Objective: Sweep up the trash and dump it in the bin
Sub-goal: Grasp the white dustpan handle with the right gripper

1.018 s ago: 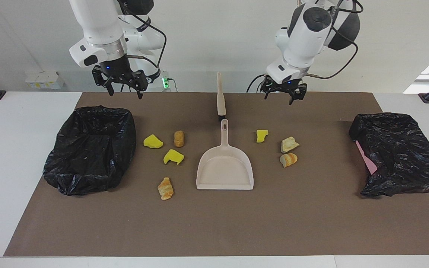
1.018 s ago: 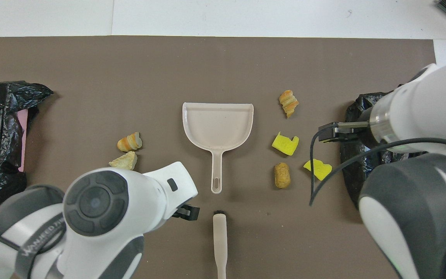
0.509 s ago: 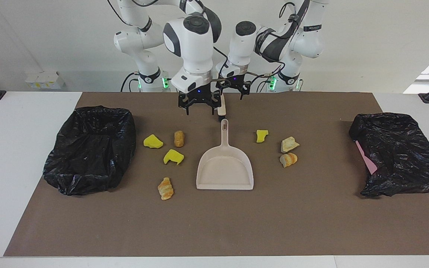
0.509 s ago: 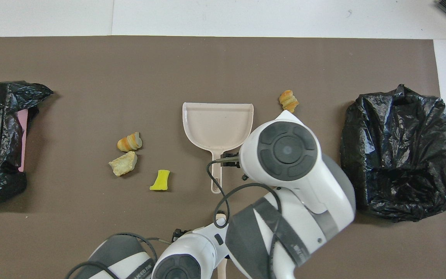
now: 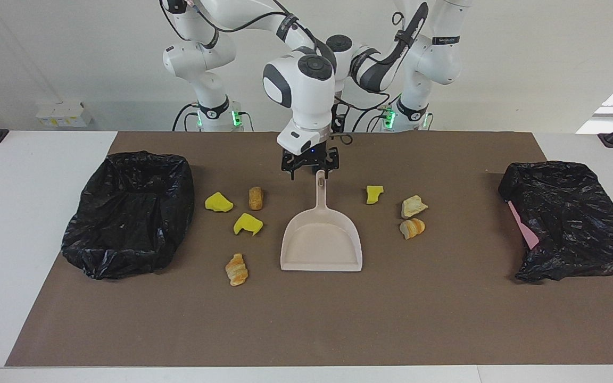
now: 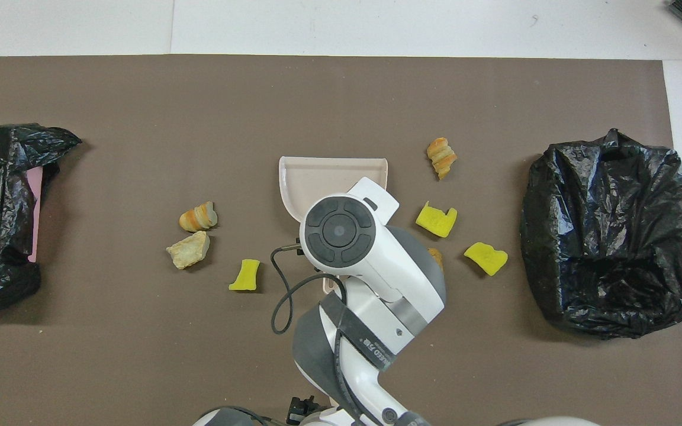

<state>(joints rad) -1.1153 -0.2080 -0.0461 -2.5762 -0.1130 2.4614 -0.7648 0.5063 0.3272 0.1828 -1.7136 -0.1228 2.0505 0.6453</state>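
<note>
The beige dustpan (image 5: pixel 321 244) lies mid-mat with its handle toward the robots; it also shows in the overhead view (image 6: pixel 332 171). My right gripper (image 5: pixel 309 171) is open, well above the handle's end. Several trash scraps lie on either side of the pan. Toward the right arm's end are two yellow chunks (image 5: pixel 218 202) (image 5: pixel 248 224), a brown cylinder (image 5: pixel 255 198) and a croissant piece (image 5: pixel 237 268). Toward the left arm's end are a yellow chunk (image 5: pixel 374 194), a tan piece (image 5: pixel 413 206) and a croissant piece (image 5: pixel 412 227). My left gripper (image 5: pixel 339 123) is mostly hidden by the right arm. The brush is hidden.
A bin lined with a black bag (image 5: pixel 131 213) stands at the right arm's end of the brown mat. A second black-bagged bin (image 5: pixel 572 218) with pink showing stands at the left arm's end. My right arm (image 6: pixel 341 236) covers the pan's handle from above.
My right arm has swung from its end of the table to the middle and come down over the dustpan's handle. My left arm has drawn in to the middle, near the robots.
</note>
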